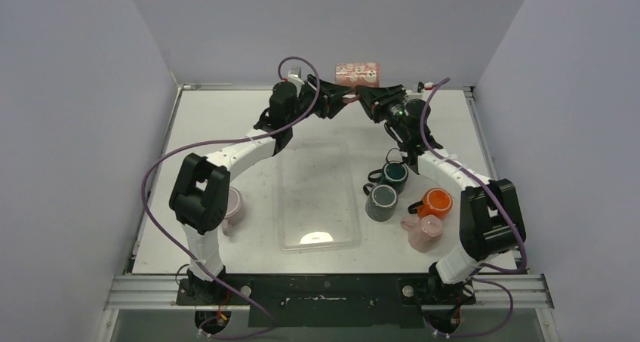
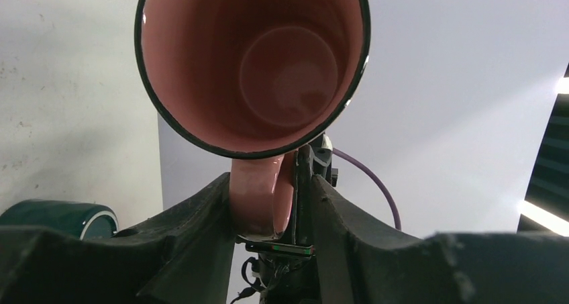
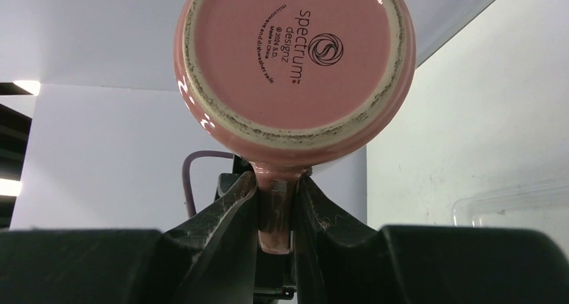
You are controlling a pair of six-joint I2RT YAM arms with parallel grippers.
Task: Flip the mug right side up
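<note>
Left gripper [image 2: 268,198] sits up high, fingers close on either side of the handle of the glossy pink ceramic mug [image 1: 359,73]. One finger touches it, but I can't tell if that pinch is firm. The mug hangs on its side above the far edge of the white tabletop [image 1: 226,123], mouth facing the left arm and base facing the right. The right gripper [image 3: 274,198] is pinching that same handle tight.

This looks like a mid-air handover. Next, one gripper must let go so the other can roll the mouth upward and lower the mug.

Down below sit a pale pink cup [image 1: 234,206] by the left arm and a clear plastic tray [image 1: 317,183] in the centre. A dark teal mug [image 1: 395,174], grey mug [image 1: 381,202], orange mug [image 1: 435,202] and blush pink mug [image 1: 424,231] crowd the right side, so a landing there looks tight.
</note>
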